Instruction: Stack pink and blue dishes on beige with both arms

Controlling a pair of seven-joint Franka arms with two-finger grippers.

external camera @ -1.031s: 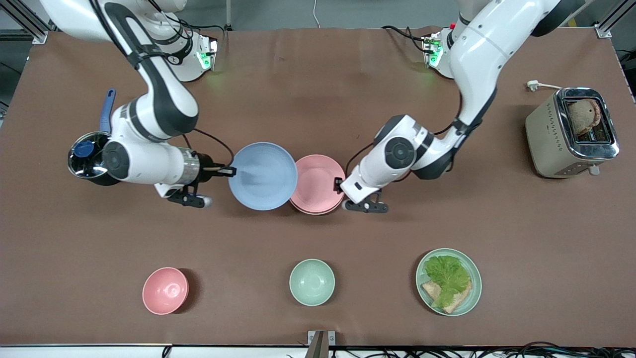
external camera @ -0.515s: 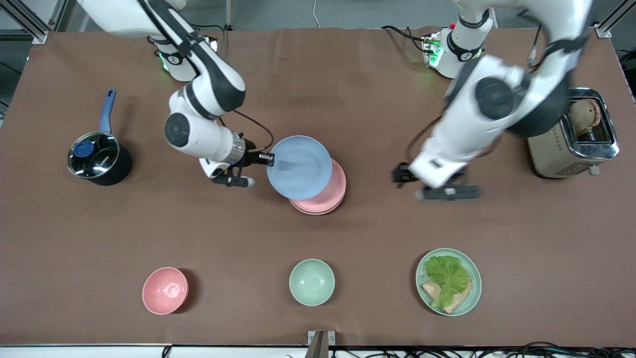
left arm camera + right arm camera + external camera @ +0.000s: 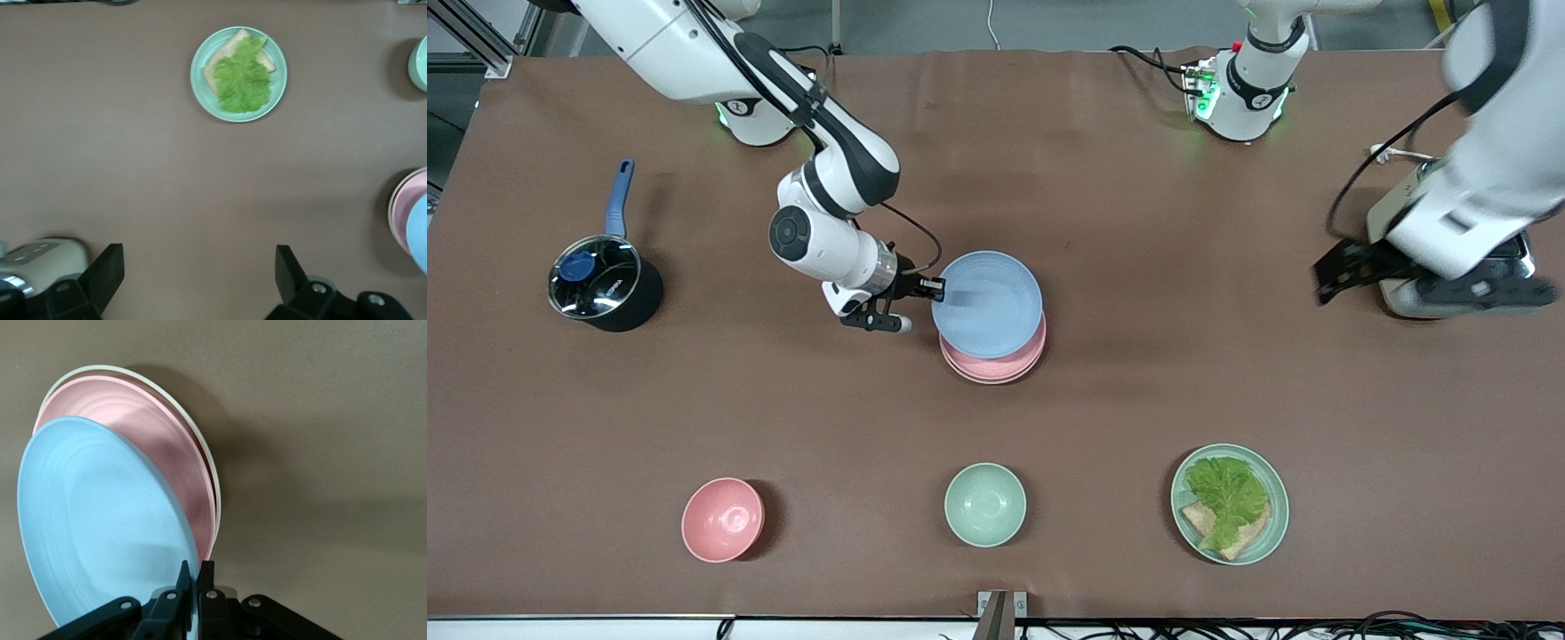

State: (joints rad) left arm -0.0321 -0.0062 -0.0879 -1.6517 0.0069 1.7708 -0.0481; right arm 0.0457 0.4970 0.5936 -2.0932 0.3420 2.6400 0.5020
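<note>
My right gripper (image 3: pixel 935 289) is shut on the rim of the light blue plate (image 3: pixel 987 304), holding it tilted over the pink plate (image 3: pixel 996 366). In the right wrist view the fingers (image 3: pixel 197 577) pinch the blue plate's (image 3: pixel 100 520) edge. There the pink plate (image 3: pixel 170 463) lies on the beige plate (image 3: pixel 133 375), of which only a cream rim shows. My left gripper (image 3: pixel 1343 271) hangs open and empty in the air beside the toaster, at the left arm's end of the table. The left wrist view shows its fingers (image 3: pixel 199 277) wide apart over bare table.
A saucepan (image 3: pixel 602 284) stands at the right arm's end. Nearer the front camera are a pink bowl (image 3: pixel 723 520), a mint bowl (image 3: pixel 985 504) and a mint plate with lettuce and toast (image 3: pixel 1230 503). The toaster (image 3: pixel 40 257) sits under the left arm.
The right arm has carried the blue plate sideways until it covers most of the pink plate. The left arm has pulled away from the pink plate and swung out to the toaster.
</note>
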